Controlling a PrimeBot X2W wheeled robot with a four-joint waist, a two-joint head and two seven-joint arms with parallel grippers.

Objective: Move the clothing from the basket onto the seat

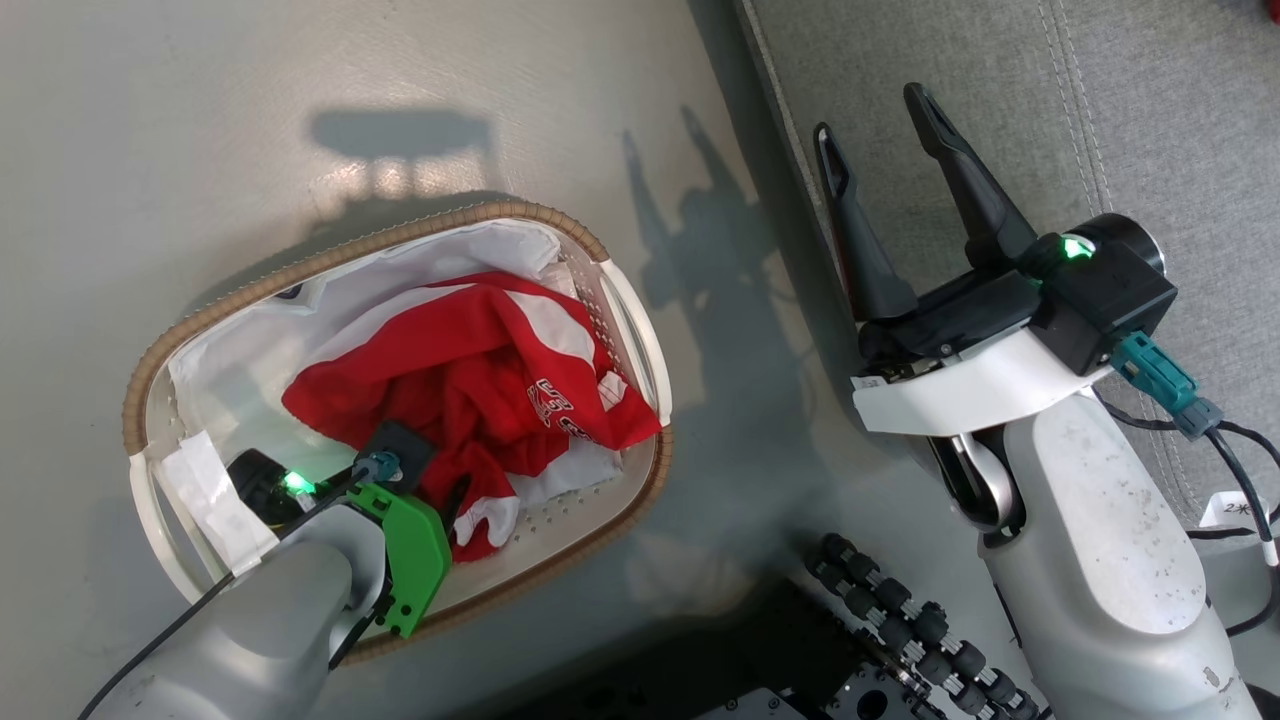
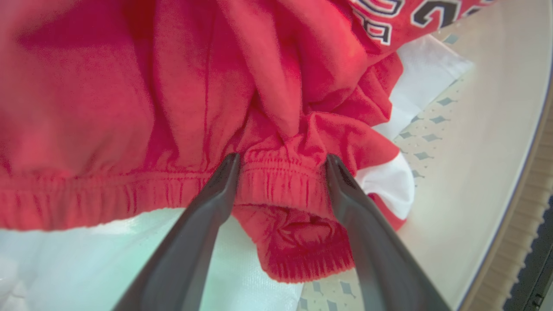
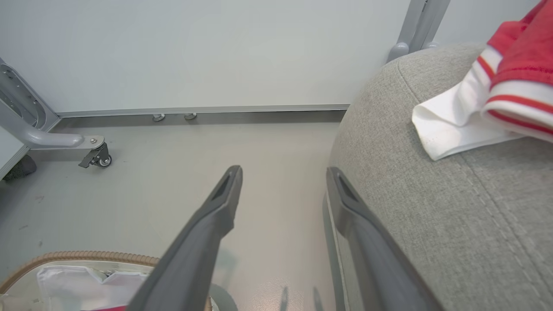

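The right forearm [image 1: 1100,530] was a pale grey-white shell with dark specks, capped by a white collar [image 1: 960,395]. The right gripper [image 1: 870,115] had two long, dark, tapering fingers [image 1: 975,190] with slotted tips and a black wrist block [image 1: 1110,285] with a green light [image 1: 1077,247]. A teal connector [image 1: 1155,370] fed a black cable [image 1: 1240,460] carrying a white tag [image 1: 1235,510], marked with what looked like a 2. The left forearm [image 1: 270,630] was grey, with a bright green bracket [image 1: 415,560], a small green lamp [image 1: 297,484] and a black lead [image 1: 160,640]. The left gripper [image 2: 281,159] was the same dark, tapering pair.
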